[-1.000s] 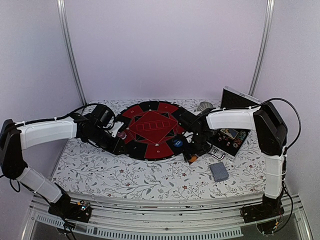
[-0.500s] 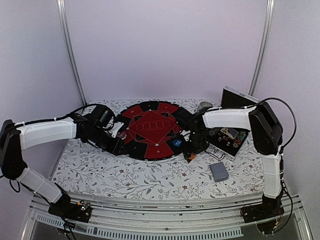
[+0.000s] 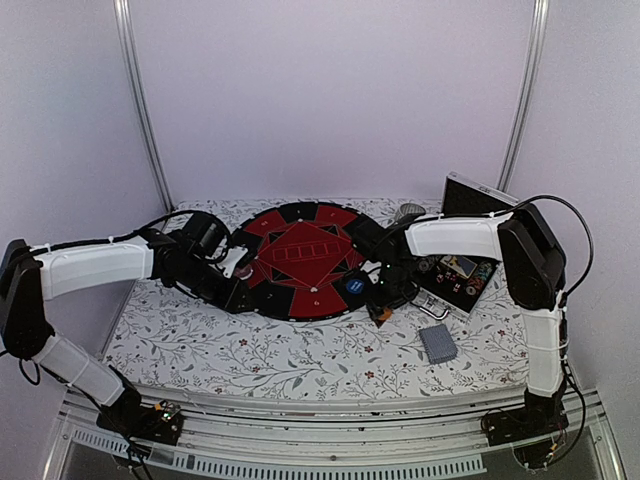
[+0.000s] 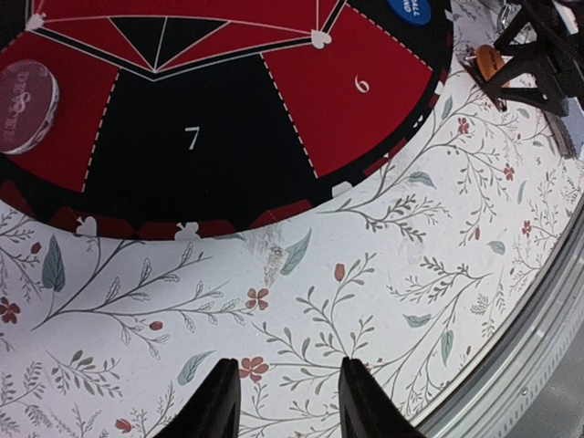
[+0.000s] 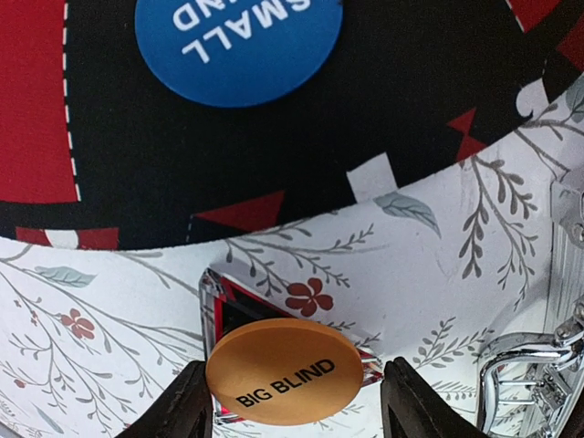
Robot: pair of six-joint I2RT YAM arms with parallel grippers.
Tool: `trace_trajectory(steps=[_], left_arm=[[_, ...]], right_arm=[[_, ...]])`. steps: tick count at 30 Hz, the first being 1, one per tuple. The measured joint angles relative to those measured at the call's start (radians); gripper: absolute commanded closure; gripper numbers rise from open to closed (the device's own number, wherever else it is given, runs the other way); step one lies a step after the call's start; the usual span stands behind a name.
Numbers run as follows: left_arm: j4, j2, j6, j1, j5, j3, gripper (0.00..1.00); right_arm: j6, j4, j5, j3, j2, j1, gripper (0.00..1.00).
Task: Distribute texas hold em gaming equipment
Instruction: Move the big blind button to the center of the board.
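An orange disc [image 5: 281, 370] marked BIG BLIND lies tilted on the black-red triangular marker [image 5: 224, 306], on the cloth just off the round mat [image 3: 300, 260]. My right gripper [image 5: 292, 401] straddles the disc. Its left finger touches the rim and its right finger stands a little apart, so it is open. A blue disc [image 5: 239, 36] lies on the mat's black edge ahead. My left gripper [image 4: 285, 392] hangs open over the flowered cloth by the mat's near-left edge, holding nothing. A clear pinkish disc [image 4: 23, 105] rests on the mat there. The card deck [image 3: 437, 343] lies near right.
The open silver-edged black case [image 3: 455, 275] stands right of my right gripper, its chrome latch [image 5: 538, 365] close to the right finger. A white bowl [image 3: 408, 211] sits behind the mat. The table's near edge [image 4: 538, 310] runs close to my left gripper.
My right gripper has shifted slightly left and its jaws have narrowed around the orange disc. The left arm has hardly moved.
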Motion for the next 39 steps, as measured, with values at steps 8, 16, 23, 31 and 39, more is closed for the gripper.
trace_trajectory(steps=[8, 16, 23, 31, 39], left_arm=[[0.002, 0.0, 0.004, 0.0, 0.005, 0.0, 0.6], [0.003, 0.0, 0.01, 0.0, 0.008, 0.0, 0.6], [0.003, 0.0, 0.014, 0.0, 0.012, 0.0, 0.6], [0.003, 0.0, 0.015, 0.0, 0.013, 0.0, 0.6], [0.003, 0.0, 0.017, 0.0, 0.015, 0.0, 0.6]], right_arm=[[0.0, -0.027, -0.016, -0.04, -0.027, 0.024, 0.38], [-0.009, -0.061, -0.033, -0.043, -0.028, 0.029, 0.27], [-0.078, -0.068, -0.052, -0.009, -0.028, 0.029, 0.19], [-0.17, -0.05, -0.094, -0.005, -0.026, 0.017, 0.3], [-0.2, -0.042, -0.108, -0.004, 0.0, 0.008, 0.42]])
